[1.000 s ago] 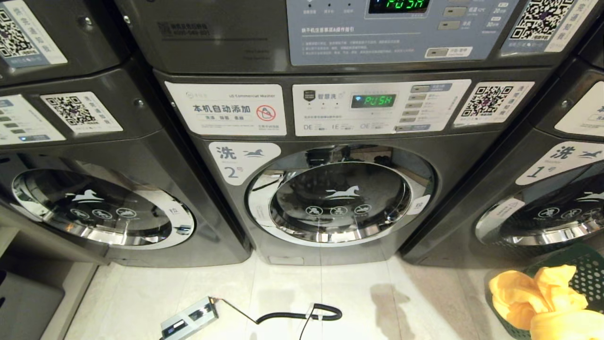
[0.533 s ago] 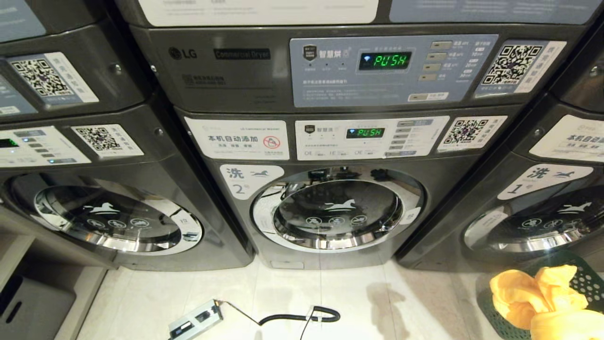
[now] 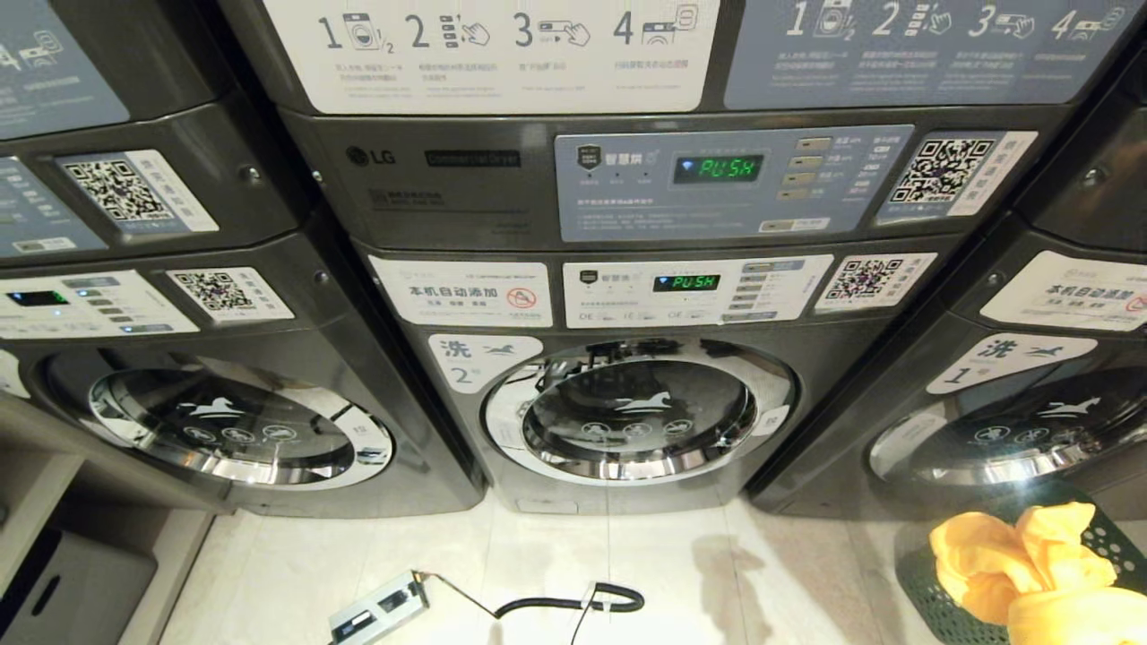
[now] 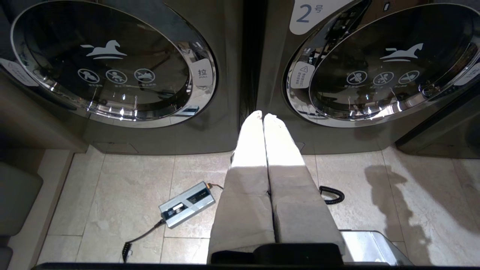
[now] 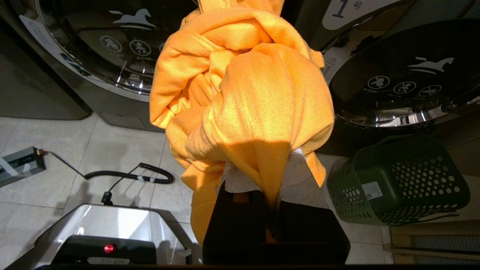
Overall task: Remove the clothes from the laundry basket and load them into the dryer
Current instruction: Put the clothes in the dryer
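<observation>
The clothes [image 5: 240, 86], a bright yellow-orange bundle, hang from my right gripper [image 5: 268, 165], which is shut on them; the fabric drapes over its white fingers [image 5: 300, 170]. In the head view the clothes [image 3: 1021, 555] show at the lower right, in front of the dark green laundry basket [image 3: 1116, 542]. The basket [image 5: 397, 183] stands on the floor by tower 1, with no fabric showing in it. Of the dryer only the LG control panel [image 3: 502, 179] of tower 2 shows; its door is out of view above. My left gripper [image 4: 263, 116] is shut and empty, held low before the washers.
Washers with horse-logo doors stand in a row: tower 2's [image 3: 641, 412], one to its left [image 3: 224, 430], tower 1's [image 3: 1013, 430]. A silver charger box [image 3: 376, 609] and a coiled black cable [image 3: 573, 600] lie on the tiled floor.
The whole head view has slid down as the camera rose: the instruction signs above the dryer's panel came into view. The clothes stay in the right gripper.
</observation>
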{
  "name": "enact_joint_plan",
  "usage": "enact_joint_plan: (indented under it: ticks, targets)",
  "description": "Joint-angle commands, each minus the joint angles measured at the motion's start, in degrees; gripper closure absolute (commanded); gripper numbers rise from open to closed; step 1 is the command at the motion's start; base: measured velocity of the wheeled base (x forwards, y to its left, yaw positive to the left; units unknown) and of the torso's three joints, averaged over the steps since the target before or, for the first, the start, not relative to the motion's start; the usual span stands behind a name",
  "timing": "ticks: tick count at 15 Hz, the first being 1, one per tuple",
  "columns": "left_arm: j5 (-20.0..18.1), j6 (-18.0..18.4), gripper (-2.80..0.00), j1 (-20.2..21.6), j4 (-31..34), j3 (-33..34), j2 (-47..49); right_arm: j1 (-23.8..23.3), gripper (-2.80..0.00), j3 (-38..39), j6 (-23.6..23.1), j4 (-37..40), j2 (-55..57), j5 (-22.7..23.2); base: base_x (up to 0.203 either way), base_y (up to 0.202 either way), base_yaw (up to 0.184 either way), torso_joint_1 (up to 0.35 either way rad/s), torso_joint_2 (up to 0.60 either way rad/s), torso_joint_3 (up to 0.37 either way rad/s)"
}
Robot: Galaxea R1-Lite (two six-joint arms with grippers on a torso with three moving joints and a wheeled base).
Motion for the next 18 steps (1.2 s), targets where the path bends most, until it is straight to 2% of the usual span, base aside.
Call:
enact_joint_plan:
  ticks: [1,11,18]
  targets:
    - [0.0,0.0,0.0,0.0,0.0,0.0,0.0,0.0,0.0,0.0,0.0,0.0,0.0,0.0,0.0,0.0,0.0,0.164,-0.34,-0.162]
    - [0.0,0.0,0.0,0.0,0.0,0.0,0.0,0.0,0.0,0.0,0.0,0.0,0.0,0.0,0.0,0.0,0.0,0.156,-0.32,-0.159]
    - [0.0,0.0,0.0,0.1,0.0,0.0,0.0,0.1,0.0,0.0,0.0,0.0,0.0,0.0,0.0,0.0,0.0,0.101,-0.2,-0.097]
